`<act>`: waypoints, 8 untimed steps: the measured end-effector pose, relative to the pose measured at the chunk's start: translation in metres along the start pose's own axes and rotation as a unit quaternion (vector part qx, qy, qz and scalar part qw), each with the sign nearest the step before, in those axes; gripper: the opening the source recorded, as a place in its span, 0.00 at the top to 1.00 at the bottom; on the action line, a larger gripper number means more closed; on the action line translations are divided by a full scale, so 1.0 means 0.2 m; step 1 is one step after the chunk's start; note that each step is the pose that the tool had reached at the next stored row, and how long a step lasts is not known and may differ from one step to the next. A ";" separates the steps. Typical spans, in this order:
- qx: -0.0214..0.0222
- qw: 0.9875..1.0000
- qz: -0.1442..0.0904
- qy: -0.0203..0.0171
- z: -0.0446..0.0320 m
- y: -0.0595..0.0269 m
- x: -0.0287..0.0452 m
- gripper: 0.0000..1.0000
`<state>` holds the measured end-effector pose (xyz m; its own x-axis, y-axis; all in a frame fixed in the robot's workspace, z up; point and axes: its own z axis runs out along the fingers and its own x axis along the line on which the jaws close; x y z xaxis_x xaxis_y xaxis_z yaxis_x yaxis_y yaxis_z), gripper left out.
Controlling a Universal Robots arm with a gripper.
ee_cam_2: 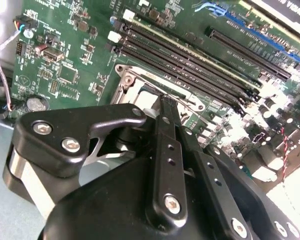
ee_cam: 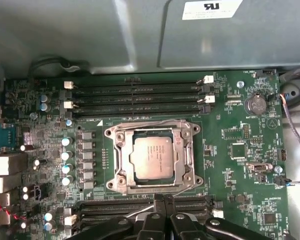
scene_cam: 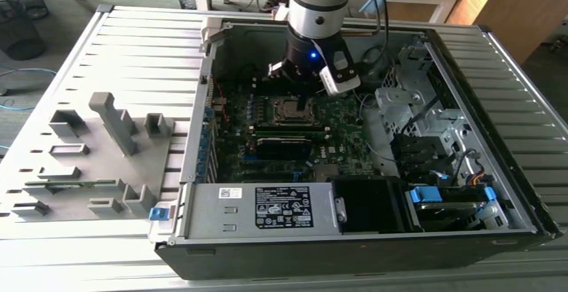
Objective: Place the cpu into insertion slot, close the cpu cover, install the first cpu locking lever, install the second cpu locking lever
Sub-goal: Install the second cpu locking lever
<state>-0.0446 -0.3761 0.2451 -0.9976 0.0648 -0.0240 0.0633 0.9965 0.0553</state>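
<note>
One gripper (ee_cam: 163,200), fingers pressed together, hovers beside the socket where the cpu (ee_cam: 153,154) sits under the closed cpu cover (ee_cam: 119,165).

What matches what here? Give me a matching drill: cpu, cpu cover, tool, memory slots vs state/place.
Things:
1. cpu
2. cpu cover
3. tool
4. memory slots

States:
A. long, black, in rows beside the socket
B. fingers together, at the socket's edge
C. closed down as a frame around the chip
D. seated in the socket, silver top showing

Pairs: 1-D, 2-C, 3-B, 4-A
</note>
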 end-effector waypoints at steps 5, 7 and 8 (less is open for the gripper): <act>0.005 1.000 0.000 0.000 0.000 -0.013 0.014 0.89; 0.005 1.000 0.000 0.000 0.002 -0.017 0.027 0.89; 0.005 1.000 0.000 0.000 0.003 -0.019 0.035 0.89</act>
<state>-0.0517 -0.3795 0.2440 -0.9976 0.0646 -0.0248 0.0634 0.9970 0.0454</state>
